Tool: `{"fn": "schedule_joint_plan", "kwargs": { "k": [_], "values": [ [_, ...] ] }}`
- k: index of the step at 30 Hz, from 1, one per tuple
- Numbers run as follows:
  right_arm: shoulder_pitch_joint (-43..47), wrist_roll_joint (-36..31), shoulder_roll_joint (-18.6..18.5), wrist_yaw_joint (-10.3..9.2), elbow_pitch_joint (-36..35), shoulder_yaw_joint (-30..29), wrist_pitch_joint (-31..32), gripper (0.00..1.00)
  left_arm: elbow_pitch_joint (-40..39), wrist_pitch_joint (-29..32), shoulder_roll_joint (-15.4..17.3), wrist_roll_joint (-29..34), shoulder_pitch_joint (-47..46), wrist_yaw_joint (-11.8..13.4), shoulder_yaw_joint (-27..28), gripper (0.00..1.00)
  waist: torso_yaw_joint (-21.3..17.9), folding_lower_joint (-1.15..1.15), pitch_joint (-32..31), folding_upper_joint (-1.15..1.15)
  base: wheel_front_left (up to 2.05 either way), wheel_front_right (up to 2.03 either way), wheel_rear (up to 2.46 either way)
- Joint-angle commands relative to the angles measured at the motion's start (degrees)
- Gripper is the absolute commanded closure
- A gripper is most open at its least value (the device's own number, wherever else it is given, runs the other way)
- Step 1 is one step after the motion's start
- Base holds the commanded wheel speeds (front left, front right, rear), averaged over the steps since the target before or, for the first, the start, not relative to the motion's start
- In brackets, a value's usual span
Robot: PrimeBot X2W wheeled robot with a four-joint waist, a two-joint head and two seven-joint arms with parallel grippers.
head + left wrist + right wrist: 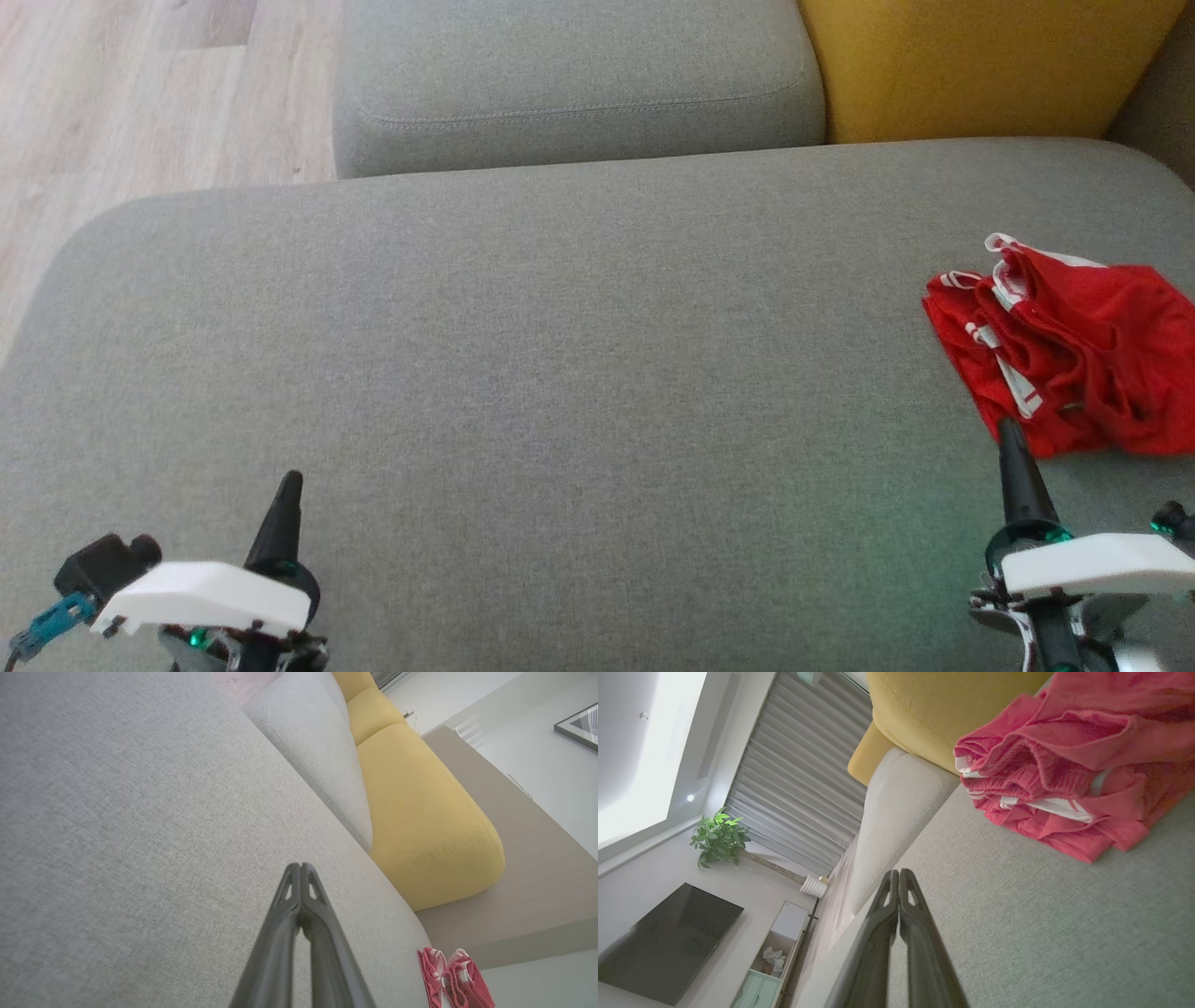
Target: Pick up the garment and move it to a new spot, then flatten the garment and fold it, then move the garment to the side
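Crumpled red garment [1074, 355] lying on grey sofa seat [560, 373]. Right jaws pressed shut, holding nothing, tips just beside garment's near edge. Left jaws likewise shut, empty, well apart from garment.

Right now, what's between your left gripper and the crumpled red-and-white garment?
Just bare grey fabric sofa seat from left gripper to crumpled red-and-white garment, seen in the head view.
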Motion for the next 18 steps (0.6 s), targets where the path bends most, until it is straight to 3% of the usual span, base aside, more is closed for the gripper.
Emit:
{"fn": "schedule_joint_plan", "kwargs": {
  "k": [1,18],
  "values": [
    [-3.28,1.81,-1.22,0.24,-1.43,0.4,0.12,1.0,-1.39,0.39,0.23,-1.34,-3.76,-0.54,2.06,1.0,-0.01,0.0,0.03,0.0,0.0,0.0,0.0],
    [-5.46,13.89,-1.3,0.29,1.26,-0.48,0.61,1.0,0.36,2.58,-2.06,-11.61,-5.85,-3.29,5.98,1.0,-0.19,0.0,0.53,0.0,0.0,0.0,0.0]
  ]
}}
